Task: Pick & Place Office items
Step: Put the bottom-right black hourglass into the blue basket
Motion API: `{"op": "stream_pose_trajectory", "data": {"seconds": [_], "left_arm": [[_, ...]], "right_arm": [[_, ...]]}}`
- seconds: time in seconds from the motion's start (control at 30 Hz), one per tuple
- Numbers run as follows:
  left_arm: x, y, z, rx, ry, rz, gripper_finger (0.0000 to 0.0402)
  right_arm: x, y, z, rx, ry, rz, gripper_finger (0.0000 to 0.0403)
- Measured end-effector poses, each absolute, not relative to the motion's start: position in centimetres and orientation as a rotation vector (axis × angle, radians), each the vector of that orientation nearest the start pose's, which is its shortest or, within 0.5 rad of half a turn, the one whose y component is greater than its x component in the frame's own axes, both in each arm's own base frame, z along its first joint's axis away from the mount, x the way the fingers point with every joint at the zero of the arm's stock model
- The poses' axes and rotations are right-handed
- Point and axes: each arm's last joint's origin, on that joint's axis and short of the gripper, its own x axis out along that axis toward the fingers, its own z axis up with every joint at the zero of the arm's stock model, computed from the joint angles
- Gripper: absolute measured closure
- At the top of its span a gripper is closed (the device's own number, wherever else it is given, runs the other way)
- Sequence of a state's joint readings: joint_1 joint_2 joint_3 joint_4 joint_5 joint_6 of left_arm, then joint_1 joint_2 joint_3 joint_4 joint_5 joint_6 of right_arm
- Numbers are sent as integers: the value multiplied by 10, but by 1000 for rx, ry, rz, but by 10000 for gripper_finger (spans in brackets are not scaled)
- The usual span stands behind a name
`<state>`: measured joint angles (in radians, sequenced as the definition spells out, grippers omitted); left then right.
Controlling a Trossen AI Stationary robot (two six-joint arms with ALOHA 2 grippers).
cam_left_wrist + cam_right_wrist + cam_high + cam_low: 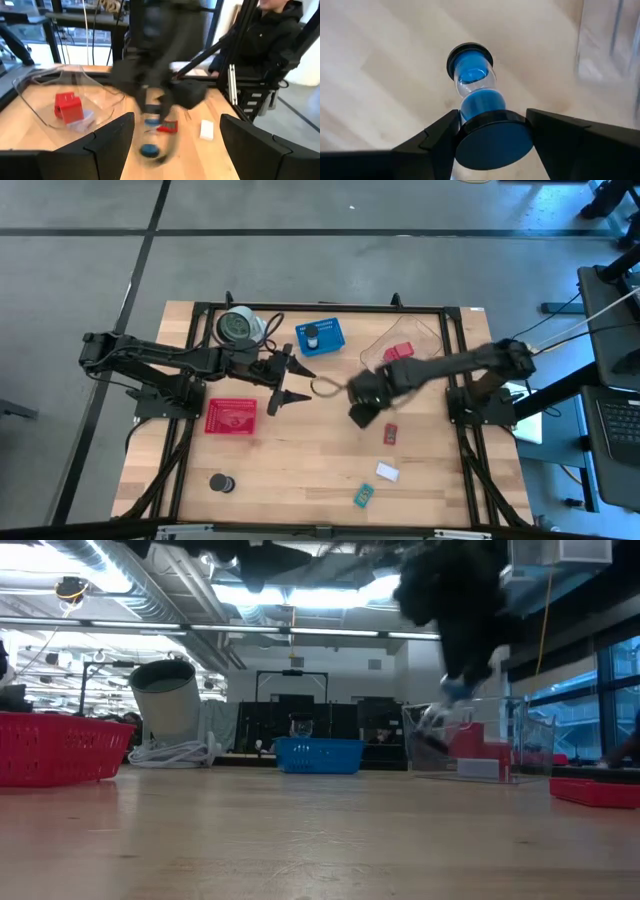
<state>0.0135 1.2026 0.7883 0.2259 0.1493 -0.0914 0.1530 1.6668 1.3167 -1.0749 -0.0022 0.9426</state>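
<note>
right gripper (490, 127) pinches a blue sand timer (475, 90) by its black end cap; light, glassy, fragile. left gripper (292, 380) spread.

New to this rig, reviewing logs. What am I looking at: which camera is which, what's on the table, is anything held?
Two dark robot arms work at a wooden table. One picture looks straight down, one sits at table-top height, and one rides on each wrist.

The right gripper is shut on a small blue sand timer, best seen from its own wrist camera. The left gripper is open and empty, near the table's middle.

On the table: a red tray, a blue basket, a clear tub with a red cube inside, a black spool and small flat blocks.
</note>
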Motion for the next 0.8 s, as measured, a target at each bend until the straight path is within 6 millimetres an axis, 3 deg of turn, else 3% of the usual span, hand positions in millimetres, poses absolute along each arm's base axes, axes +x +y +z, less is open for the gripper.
{"op": "stream_pose_trajectory", "data": {"seconds": [0.13,0.27,0.53,0.63,0.8], "left_arm": [[268,-1,286,-108,220,-125,109],[267,0,285,-100,229,-124,109],[267,0,284,-60,234,-128,109],[267,0,284,-61,235,-127,109],[267,0,283,-78,251,-125,109]], "right_arm": [[319,11,226,677,1411,-516,184],[328,-11,219,646,1477,-525,185],[365,-22,252,481,1457,-501,185],[378,-26,248,424,1498,-519,185],[398,-35,225,360,1575,-502,185]]}}
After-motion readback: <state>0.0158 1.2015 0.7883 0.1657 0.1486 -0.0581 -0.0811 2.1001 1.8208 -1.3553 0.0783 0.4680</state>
